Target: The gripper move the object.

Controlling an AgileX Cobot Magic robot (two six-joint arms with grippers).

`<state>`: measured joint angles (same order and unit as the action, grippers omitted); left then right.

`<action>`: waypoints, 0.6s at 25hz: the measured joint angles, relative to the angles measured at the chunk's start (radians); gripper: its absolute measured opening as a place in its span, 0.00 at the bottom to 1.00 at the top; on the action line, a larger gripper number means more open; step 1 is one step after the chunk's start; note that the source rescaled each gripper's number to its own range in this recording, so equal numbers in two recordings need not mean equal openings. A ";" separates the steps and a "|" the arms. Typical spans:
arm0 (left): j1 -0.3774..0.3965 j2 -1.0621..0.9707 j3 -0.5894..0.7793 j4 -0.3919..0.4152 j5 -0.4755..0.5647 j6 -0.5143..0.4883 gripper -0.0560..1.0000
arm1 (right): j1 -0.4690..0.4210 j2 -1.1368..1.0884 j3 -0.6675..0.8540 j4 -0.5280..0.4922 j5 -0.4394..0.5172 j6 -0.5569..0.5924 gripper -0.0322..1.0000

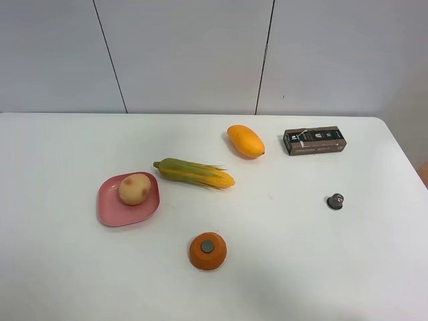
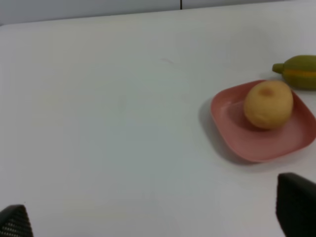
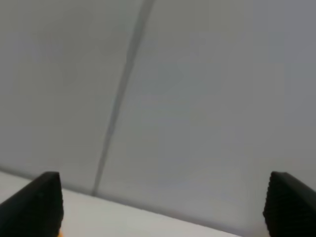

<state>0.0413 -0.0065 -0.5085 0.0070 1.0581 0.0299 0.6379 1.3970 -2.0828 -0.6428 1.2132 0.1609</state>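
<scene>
While the black left gripper (image 2: 155, 216) and right gripper (image 3: 163, 205) gape wide and empty, the rounded tan potato-like object (image 1: 134, 188) sits in the shallow pink plastic plate (image 1: 110, 208), near a green-husked corn cob (image 1: 194, 174).

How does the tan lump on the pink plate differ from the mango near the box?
The object is pale tan with a reddish blotch; the mango is bright orange-yellow. The object is nearly round, the mango elongated with a tapered end. The object sits on the pink plate, the mango directly on the table. Both look smooth-skinned.
</scene>
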 joint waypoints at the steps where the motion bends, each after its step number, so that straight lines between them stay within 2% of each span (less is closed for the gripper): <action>1: 0.000 0.000 0.000 0.000 0.000 0.000 1.00 | -0.013 -0.026 0.000 -0.007 0.003 -0.002 0.81; 4: 0.000 0.000 0.000 0.000 0.000 0.000 1.00 | -0.077 -0.099 0.024 -0.029 0.004 -0.010 0.81; 7: 0.000 0.000 0.000 0.000 0.000 0.000 1.00 | -0.175 -0.205 0.145 -0.034 0.005 -0.013 0.81; 11: 0.000 0.000 0.000 0.000 0.000 0.000 1.00 | -0.353 -0.391 0.422 0.001 0.005 -0.008 0.81; 15: 0.000 0.000 0.000 0.000 0.000 0.000 1.00 | -0.560 -0.620 0.760 0.109 -0.042 -0.001 0.81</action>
<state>0.0413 -0.0065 -0.5085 0.0070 1.0581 0.0299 0.0775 0.7772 -1.3230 -0.5336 1.1711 0.1595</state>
